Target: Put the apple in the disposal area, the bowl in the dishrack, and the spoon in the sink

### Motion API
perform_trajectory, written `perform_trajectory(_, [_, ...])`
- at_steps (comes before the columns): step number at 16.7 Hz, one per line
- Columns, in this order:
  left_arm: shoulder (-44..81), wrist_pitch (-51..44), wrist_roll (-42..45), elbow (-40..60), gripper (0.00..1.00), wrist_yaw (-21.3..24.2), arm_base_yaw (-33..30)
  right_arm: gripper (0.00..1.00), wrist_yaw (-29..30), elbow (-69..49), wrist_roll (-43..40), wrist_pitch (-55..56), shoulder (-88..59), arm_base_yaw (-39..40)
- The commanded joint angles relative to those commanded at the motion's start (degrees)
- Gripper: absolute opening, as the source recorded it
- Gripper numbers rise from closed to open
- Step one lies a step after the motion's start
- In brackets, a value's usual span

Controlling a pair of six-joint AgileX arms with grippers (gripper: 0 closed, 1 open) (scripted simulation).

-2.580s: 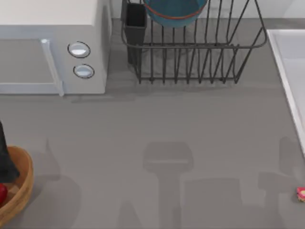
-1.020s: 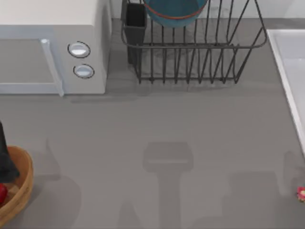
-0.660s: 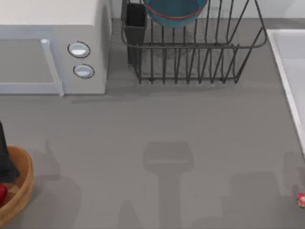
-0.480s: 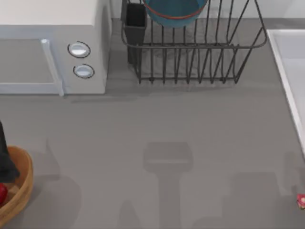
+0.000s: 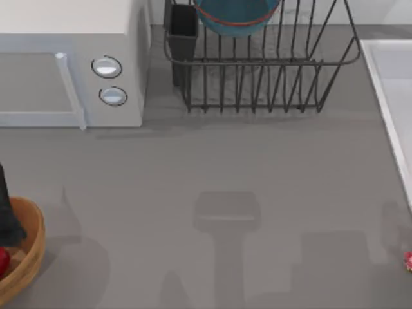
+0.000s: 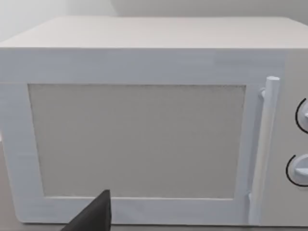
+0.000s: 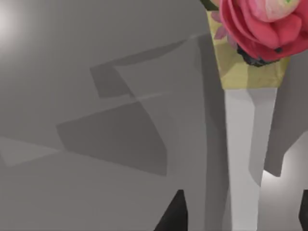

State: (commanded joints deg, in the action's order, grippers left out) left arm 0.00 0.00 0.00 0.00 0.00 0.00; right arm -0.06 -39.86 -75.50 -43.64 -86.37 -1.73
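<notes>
The bowl [image 5: 235,16], teal-blue with a reddish-brown rim, sits in the dishrack [image 5: 270,84] at the far edge of the worktop [image 5: 225,161], just beside the rack's dark utensil cup [image 5: 183,32]. To the left of the rack stands a white microwave [image 5: 71,64] with two round knobs. At the near left corner the apple [image 5: 2,261] lies inside the disposal area [image 5: 32,248], a tan wooden basket, with the left arm [image 5: 5,212] hanging over it. The left wrist view faces the microwave's door, and the left gripper [image 6: 94,219] shows there as a single dark tip; whether it is open or closed I cannot tell. The spoon [image 5: 408,261] lies on the worktop at the right edge, near the front end of the sink [image 5: 380,96] but outside it. In the right wrist view the spoon has a pink rose-like end, a yellowish collar and a white stem. The right gripper [image 7: 239,219] hangs just over it, its dark fingers [image 7: 173,216] spread open on either side of the stem and apart from it.
</notes>
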Motion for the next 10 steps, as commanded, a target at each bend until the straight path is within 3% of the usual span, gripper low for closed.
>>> perform_trajectory(10, [0.00, 0.00, 0.00, 0.00, 1.00, 0.00, 0.00, 0.00, 0.06, -13.55, -0.26, -21.99, 8.47, -0.19])
